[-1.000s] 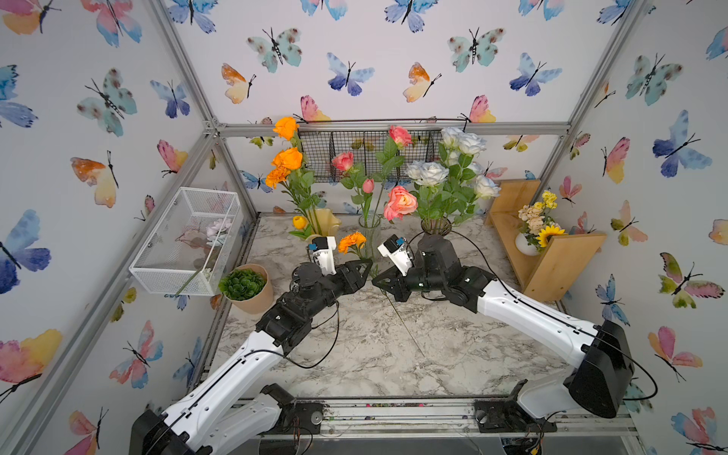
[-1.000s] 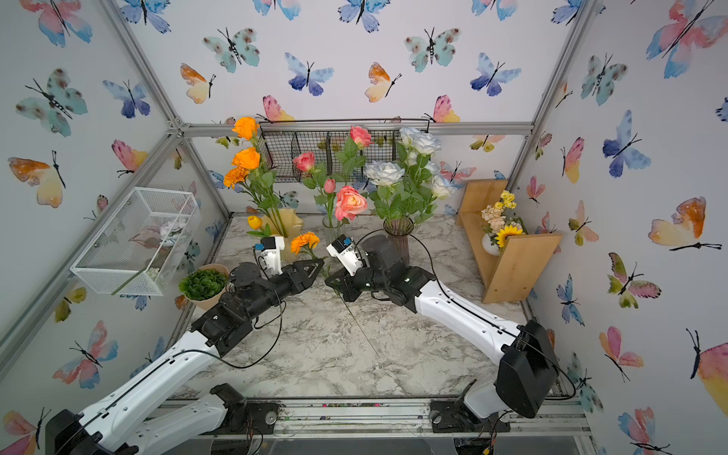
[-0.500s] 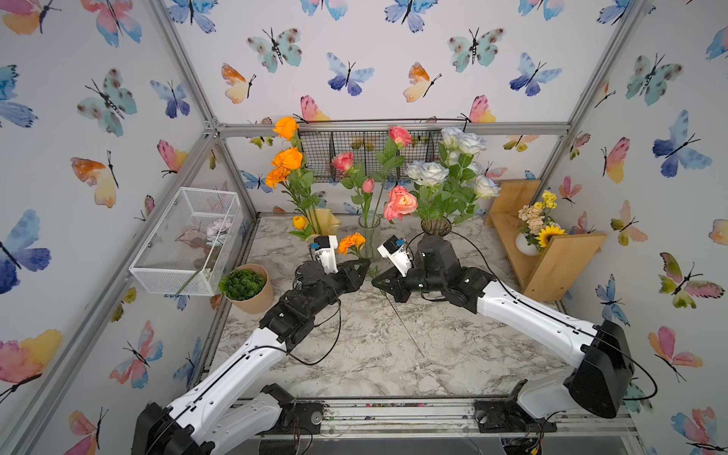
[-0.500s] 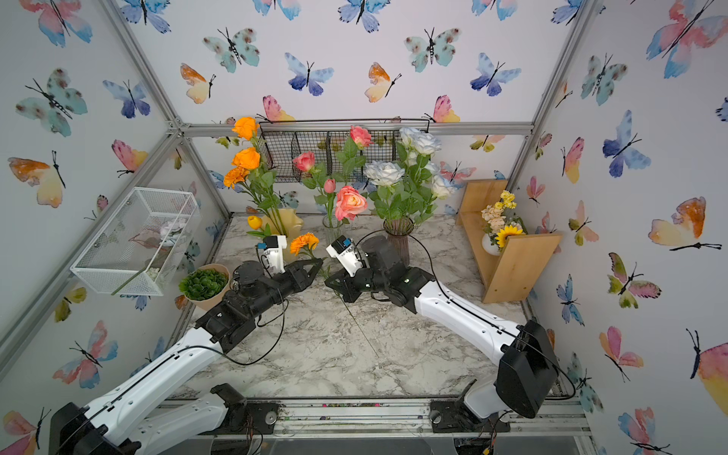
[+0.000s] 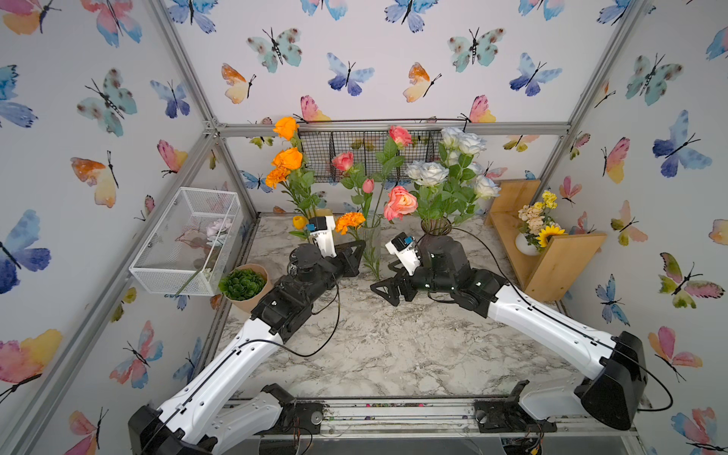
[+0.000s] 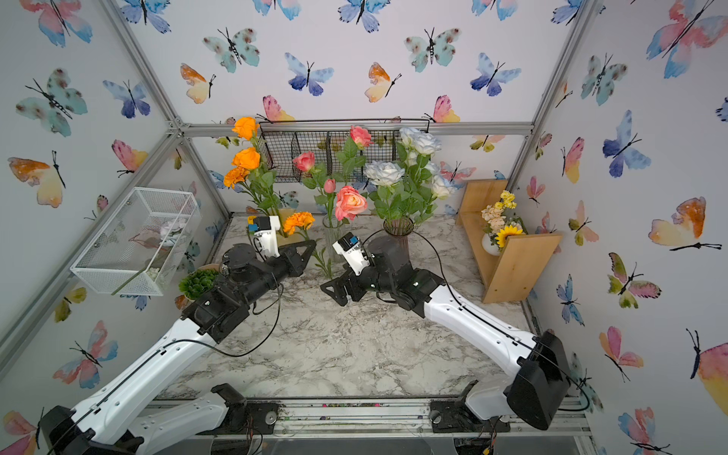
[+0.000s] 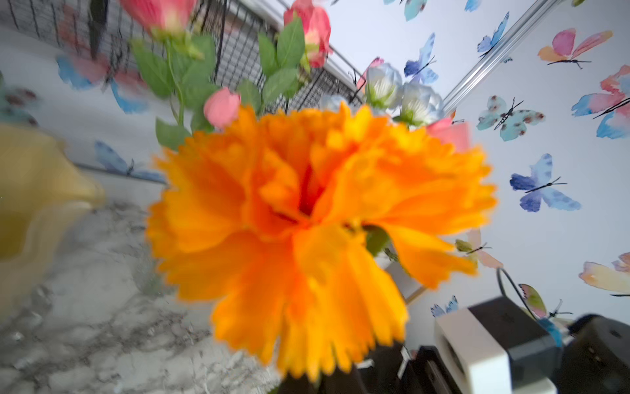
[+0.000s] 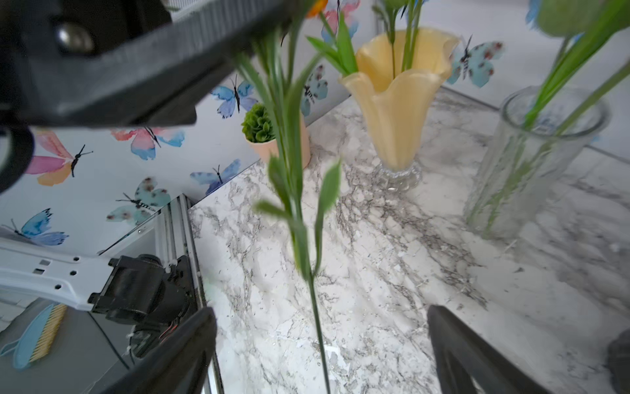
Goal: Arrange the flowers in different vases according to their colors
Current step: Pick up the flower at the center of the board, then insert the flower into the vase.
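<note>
- The left gripper [image 5: 356, 256] is black, with flat triangular fingers; the right gripper [image 5: 384, 293] matches it, its fingers open-framed.
- Just behind each gripper sits a white boxy camera [image 5: 321, 236] with a small blue patch.
- Behind the cameras come black, rounded joint blocks [image 5: 437, 252].
- Farther back run long white shells [image 5: 543, 327], dotted with small round holes.
- A thin black cable [image 5: 329, 335] loops from the black joints into each white shell.
- Farthest from the right gripper is a black, boxy shoulder housing [image 5: 612, 386].
</note>
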Controlling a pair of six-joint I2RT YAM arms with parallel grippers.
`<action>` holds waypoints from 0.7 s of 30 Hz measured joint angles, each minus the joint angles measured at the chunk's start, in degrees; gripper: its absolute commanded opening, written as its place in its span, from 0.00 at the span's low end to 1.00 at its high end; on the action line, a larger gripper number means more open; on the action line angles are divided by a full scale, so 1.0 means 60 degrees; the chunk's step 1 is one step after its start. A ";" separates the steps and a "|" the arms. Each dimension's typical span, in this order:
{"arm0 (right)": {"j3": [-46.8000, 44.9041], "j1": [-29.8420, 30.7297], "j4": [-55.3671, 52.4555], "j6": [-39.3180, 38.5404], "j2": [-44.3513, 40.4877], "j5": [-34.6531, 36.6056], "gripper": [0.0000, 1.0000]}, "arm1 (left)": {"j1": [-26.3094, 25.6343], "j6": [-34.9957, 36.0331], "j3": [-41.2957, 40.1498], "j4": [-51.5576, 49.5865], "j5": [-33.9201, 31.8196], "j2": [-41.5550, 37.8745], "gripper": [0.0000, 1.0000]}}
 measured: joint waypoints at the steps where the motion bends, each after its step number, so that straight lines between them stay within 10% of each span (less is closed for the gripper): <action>1: -0.0011 0.0000 0.0000 0.0000 -0.0251 0.0197 0.98 | 0.0142 0.0481 0.0645 -0.0266 -0.0251 0.0197 0.00; 13: -0.0007 -0.0004 -0.0171 -0.0131 -0.0984 0.1188 0.98 | 0.2178 0.4098 0.6069 -0.1147 -0.1665 0.2328 0.00; 21: -0.0007 -0.0004 -0.0273 -0.0248 -0.0568 0.1290 0.98 | 0.2262 0.5814 0.6379 -0.0382 -0.2568 0.3333 0.00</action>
